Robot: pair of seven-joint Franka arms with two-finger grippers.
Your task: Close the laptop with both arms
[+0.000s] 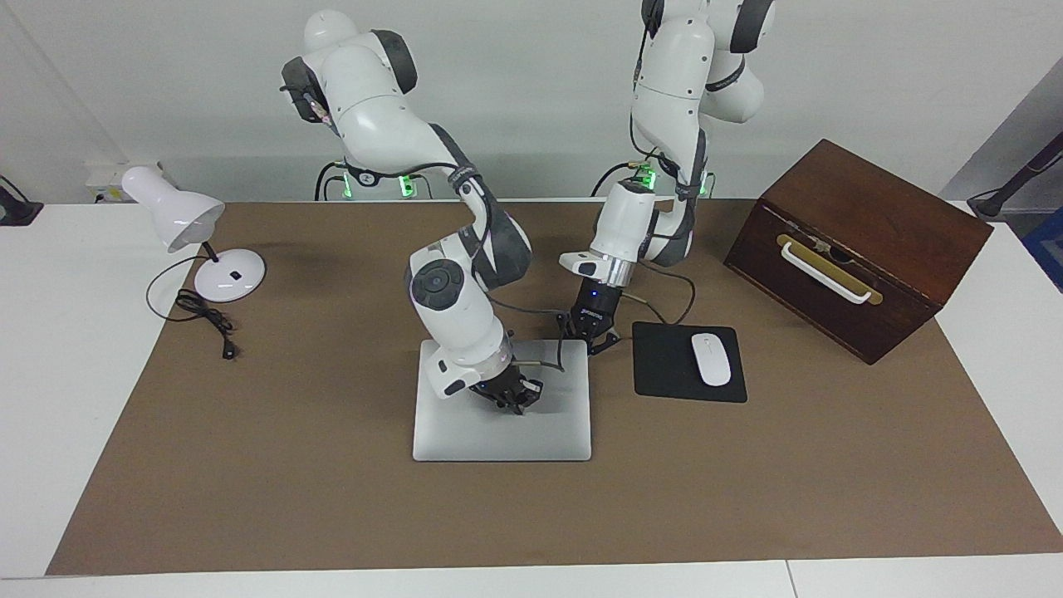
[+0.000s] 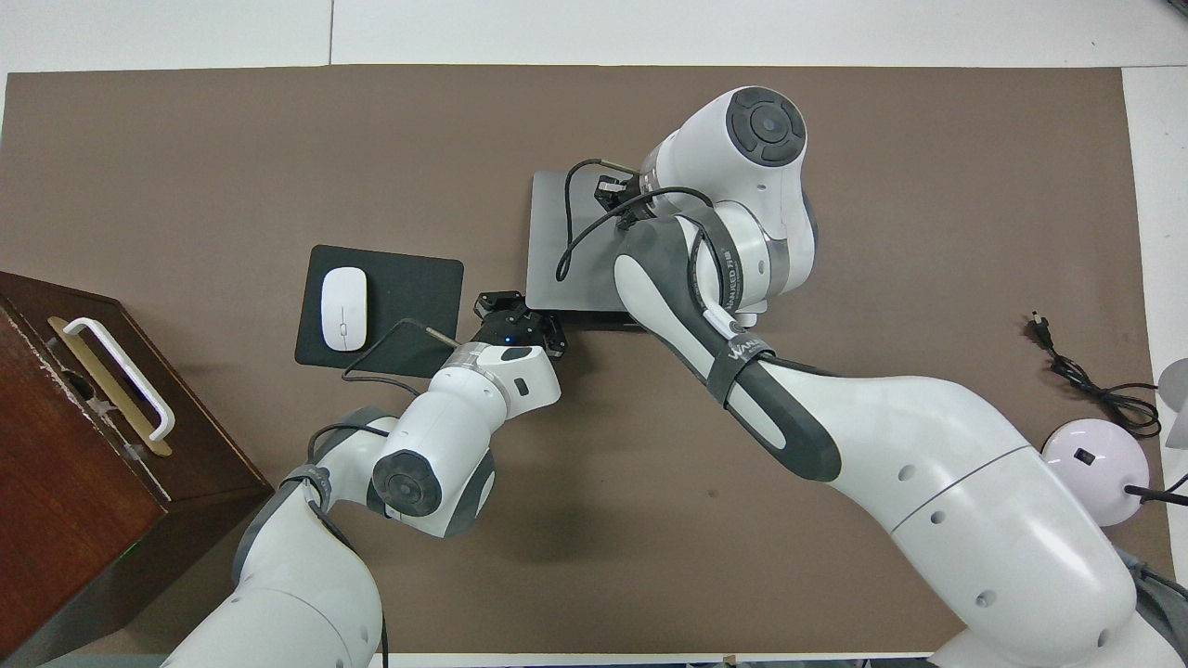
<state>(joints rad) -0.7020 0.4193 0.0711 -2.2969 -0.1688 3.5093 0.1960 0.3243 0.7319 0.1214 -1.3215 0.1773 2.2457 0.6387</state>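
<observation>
Brown matting covers the table, and the laptop [image 1: 502, 419] lies on it with its lid nearly flat, directly under the right gripper [image 1: 508, 394], whose fingertips are together and empty as it presses on the lid's middle. Just off the laptop's hinge corner, toward the mouse pad [image 1: 664, 365], the left gripper [image 1: 591, 339] is low with fingertips also together, holding nothing. Judging by this, the right arm is better placed for the last downward push, the lid lying straight below it
</observation>
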